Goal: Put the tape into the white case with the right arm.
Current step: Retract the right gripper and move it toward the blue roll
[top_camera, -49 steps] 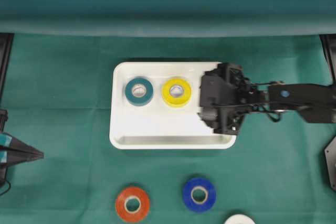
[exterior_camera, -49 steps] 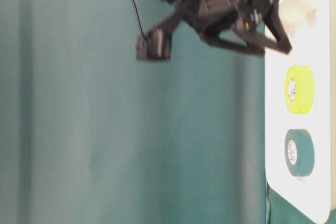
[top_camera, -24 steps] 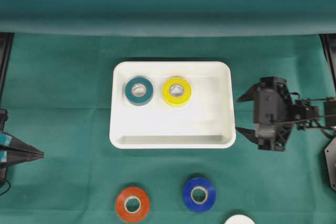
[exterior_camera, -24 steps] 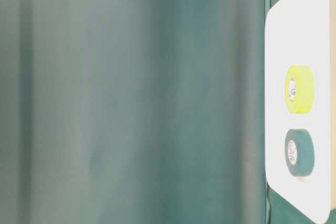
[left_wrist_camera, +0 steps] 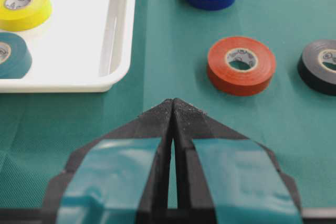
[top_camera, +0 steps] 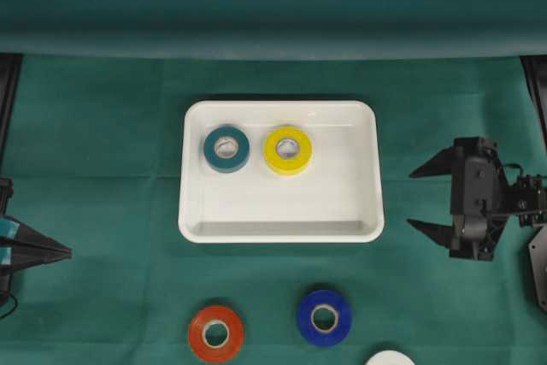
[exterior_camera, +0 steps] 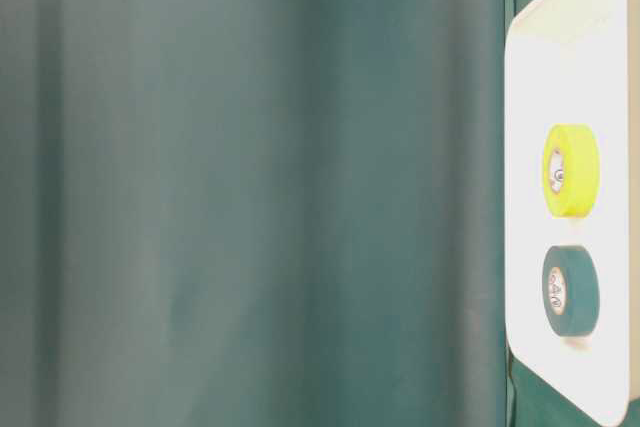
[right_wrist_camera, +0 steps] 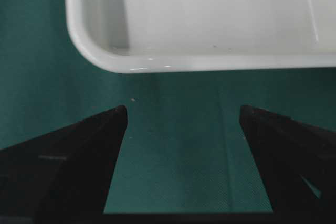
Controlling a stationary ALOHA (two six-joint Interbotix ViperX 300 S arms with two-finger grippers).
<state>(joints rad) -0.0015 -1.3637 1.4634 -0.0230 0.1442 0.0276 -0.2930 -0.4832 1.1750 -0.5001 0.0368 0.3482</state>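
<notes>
White case (top_camera: 280,211) sits mid-table on the green cloth (top_camera: 102,126). Inside it, along the far half: teal tape roll (top_camera: 226,149) and yellow tape roll (top_camera: 288,149), side by side, not touching; rest of the case floor bare.

Right gripper (top_camera: 424,199) to the right of the case, clear of its rim, fingers pointing toward the case's right wall. Jaws spread wide, nothing between them; the wrist view shows only cloth in the gap and the case's rounded corner (right_wrist_camera: 105,56) just ahead.

Loose rolls on the cloth on the near side of the case: orange roll (top_camera: 215,332), blue roll (top_camera: 324,316), and a white roll (top_camera: 390,357) cut off by the frame edge. All well apart from the right gripper. A black roll (left_wrist_camera: 321,65) shows beside the orange one in the left wrist view only.

Left gripper (left_wrist_camera: 172,109) at the left table edge, fingertips pressed together, holding nothing.
</notes>
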